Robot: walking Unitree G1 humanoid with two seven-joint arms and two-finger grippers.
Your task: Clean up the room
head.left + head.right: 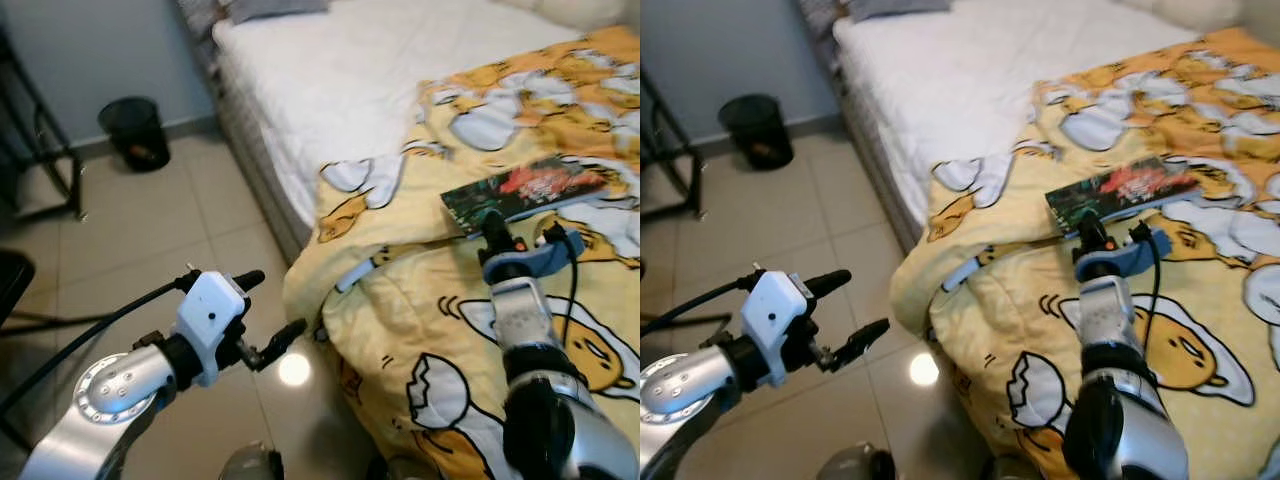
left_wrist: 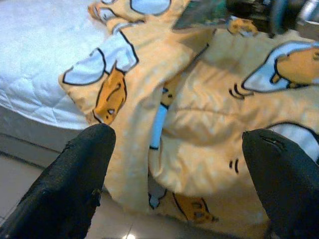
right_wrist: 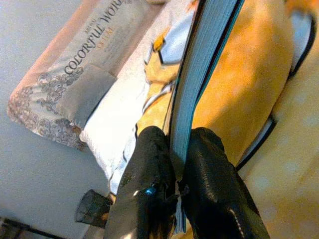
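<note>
right gripper (image 3: 178, 164) pinches book (image 1: 525, 190) across bed from pillow (image 3: 75, 69) reading "colorful".

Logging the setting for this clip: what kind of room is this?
Most likely a bedroom: a bed with a white mattress, a yellow cartoon blanket draped over it, and a small black bin on the tiled floor. The right gripper clamps a book above the blanket.

One book (image 1: 527, 190) is held in the right gripper above one yellow cartoon-print blanket (image 1: 450, 330) near the bed's (image 1: 330, 90) foot edge. One black wastebasket (image 1: 134, 132) stands on the floor (by the wall). Two grippers: left gripper (image 1: 268, 315), right gripper (image 1: 492, 226).
</note>
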